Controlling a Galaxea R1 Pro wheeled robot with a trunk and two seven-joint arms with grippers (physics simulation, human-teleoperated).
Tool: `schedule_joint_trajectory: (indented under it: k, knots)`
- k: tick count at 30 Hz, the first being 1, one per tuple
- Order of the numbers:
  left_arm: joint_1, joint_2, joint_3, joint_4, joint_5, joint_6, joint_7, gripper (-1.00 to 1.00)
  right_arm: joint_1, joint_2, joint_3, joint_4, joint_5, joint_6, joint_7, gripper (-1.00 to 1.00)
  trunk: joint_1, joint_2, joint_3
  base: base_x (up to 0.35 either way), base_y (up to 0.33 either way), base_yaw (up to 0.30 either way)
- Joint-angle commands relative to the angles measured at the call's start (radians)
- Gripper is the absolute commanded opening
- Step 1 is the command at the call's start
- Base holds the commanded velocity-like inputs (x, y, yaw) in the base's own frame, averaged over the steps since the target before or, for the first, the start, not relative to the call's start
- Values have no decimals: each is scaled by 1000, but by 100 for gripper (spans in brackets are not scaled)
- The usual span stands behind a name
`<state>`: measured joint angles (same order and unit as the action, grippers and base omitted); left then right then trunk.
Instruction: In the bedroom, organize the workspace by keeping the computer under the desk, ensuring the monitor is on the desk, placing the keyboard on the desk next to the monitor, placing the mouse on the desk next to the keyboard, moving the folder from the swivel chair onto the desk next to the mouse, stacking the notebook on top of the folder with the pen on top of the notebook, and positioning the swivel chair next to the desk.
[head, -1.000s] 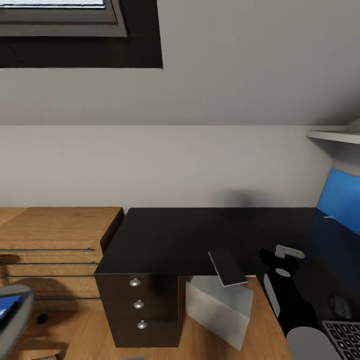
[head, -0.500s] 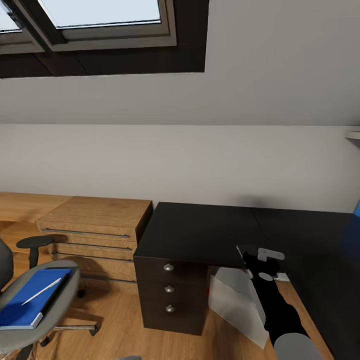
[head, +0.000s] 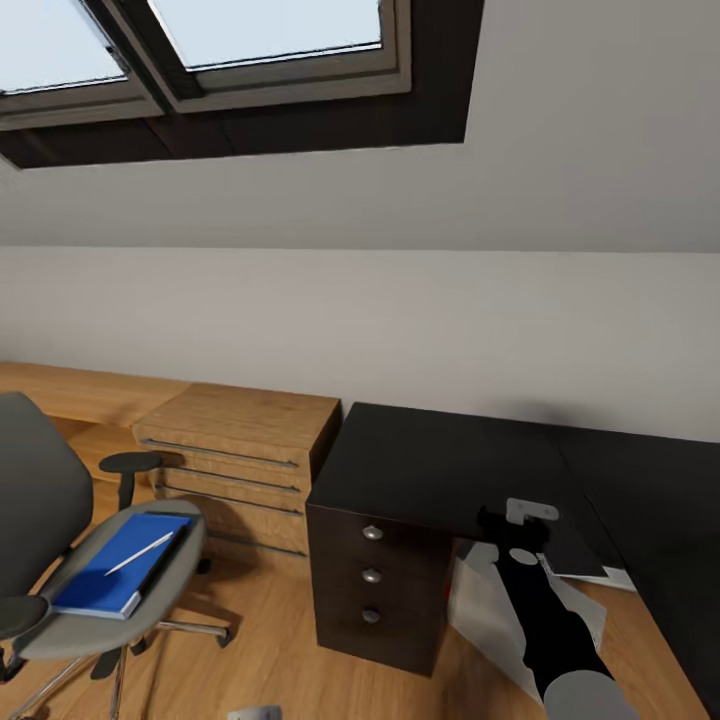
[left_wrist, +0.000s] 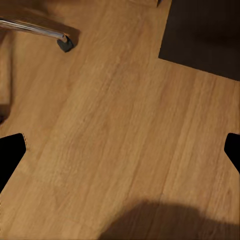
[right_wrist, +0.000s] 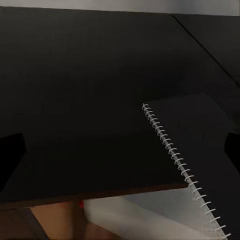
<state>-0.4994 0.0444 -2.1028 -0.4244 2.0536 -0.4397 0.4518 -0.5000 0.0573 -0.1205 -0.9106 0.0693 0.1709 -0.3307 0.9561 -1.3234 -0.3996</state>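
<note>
The folder and pen lie on the chair; the notebook overhangs the table; both hands spread open.

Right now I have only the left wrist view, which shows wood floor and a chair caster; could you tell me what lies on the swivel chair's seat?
Observer: The blue folder lies flat on the seat of the swivel chair, with the pen on top of it.
Operator: Thank you. Where is the notebook?
Observer: The notebook lies on the desk, one spiral-bound corner overhanging the front edge, just ahead of the open right gripper.
Operator: And the computer?
Observer: The computer stands on the floor under the desk, beside the drawer unit.
</note>
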Motion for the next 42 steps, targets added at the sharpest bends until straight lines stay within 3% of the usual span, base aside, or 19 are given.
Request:
schedule_joint_trajectory:
  k: [1,12,17,21,35,42]
  knots:
    - [-2,0,-8,-4,6,-10,5,100,0,1,-1,-2,7,9,-1,100,0,-1,-1,-1,1,232]
    - [-2,-1,-9,-4,7,-16,5,100,32,5,54,-3,4,8,3,100,0,-1,-1,0,0,58]
    - [-2,-1,-9,-4,7,-15,4,100,36,6,57,-11,0,13,3,100,0,-1,-1,0,0,1]
    - [-2,0,-9,-4,7,-14,4,100,38,26,56,-13,1,11,2,100,0,-1,-1,0,0,11]
    - [-2,0,-11,-5,5,-20,4,100,38,29,56,-13,2,10,1,100,0,-1,-1,-72,101,228]
    - [-3,-1,-12,-12,2,-129,-5,100,38,30,56,-13,1,10,0,100,0,-1,-1,-3,4,29]
